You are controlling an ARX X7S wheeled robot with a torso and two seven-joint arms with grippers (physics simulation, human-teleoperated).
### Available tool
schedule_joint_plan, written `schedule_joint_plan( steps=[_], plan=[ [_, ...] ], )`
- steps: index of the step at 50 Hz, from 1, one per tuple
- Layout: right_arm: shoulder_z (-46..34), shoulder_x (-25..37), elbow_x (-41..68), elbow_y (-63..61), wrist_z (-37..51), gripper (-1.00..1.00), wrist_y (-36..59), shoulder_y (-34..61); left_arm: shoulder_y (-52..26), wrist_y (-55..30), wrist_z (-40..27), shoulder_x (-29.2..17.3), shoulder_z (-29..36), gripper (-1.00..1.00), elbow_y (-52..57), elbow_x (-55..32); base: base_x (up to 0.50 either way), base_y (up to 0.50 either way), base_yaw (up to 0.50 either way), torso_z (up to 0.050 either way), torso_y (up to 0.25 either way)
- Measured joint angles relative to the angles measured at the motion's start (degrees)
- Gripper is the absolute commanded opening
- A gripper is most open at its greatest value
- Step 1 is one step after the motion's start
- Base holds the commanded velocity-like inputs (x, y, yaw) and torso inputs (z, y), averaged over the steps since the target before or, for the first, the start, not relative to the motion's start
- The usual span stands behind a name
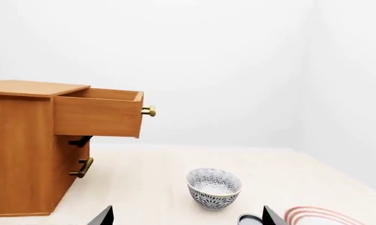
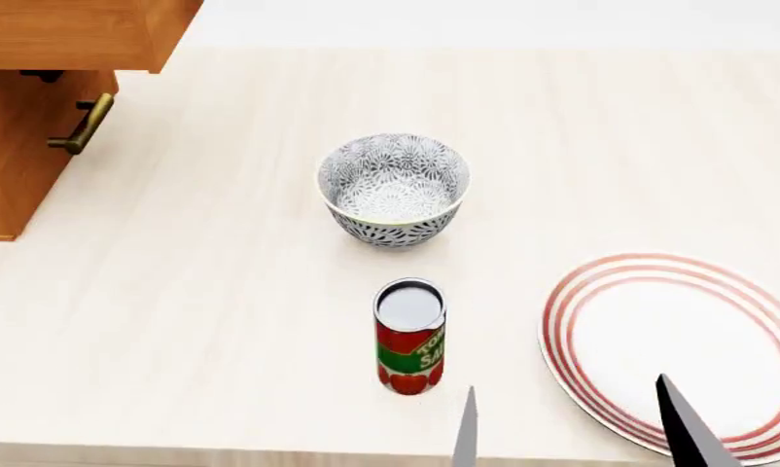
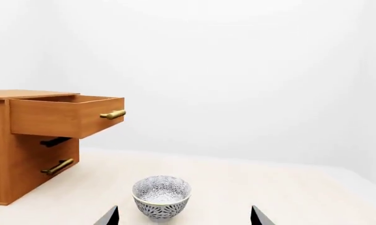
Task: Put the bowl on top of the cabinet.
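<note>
The bowl (image 2: 393,190) stands upright on the pale table, white with a dense dark floral pattern. It is empty and nothing touches it. The orange-brown cabinet (image 2: 27,146) stands at the table's far left, and its top drawer (image 1: 97,117) is pulled out. My right gripper (image 2: 572,433) is open near the table's front edge, short of the bowl and to its right. In the right wrist view the bowl (image 3: 161,197) sits ahead of that open gripper (image 3: 184,219). My left gripper (image 1: 188,220) is open too, with the bowl (image 1: 214,187) ahead of it.
A red tomato can (image 2: 408,336) stands upright just in front of the bowl. A flat white plate (image 2: 701,292) with red rings lies at the front right, under my right fingers. The cabinet's lower brass handle (image 2: 86,125) juts toward the bowl.
</note>
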Motion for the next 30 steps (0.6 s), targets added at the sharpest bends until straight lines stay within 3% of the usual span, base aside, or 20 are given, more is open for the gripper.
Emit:
schedule_joint_plan(
  steps=[11, 30],
  plan=[
    [2.52, 0.14, 0.75, -0.14, 0.75, 1.00, 3.47, -2.20, -10.11, 4.33, -4.71, 1.93, 13.62, 1.00, -0.21, 3.78, 0.00, 0.41, 0.00, 0.000, 0.000],
    [5.34, -0.73, 1.88, -0.22, 1.04, 1.00, 6.25, -4.12, -16.23, 6.90, -7.41, 2.14, 22.82, 1.00, -0.13, 7.93, 0.00, 0.50, 0.00, 0.000, 0.000]
  ],
)
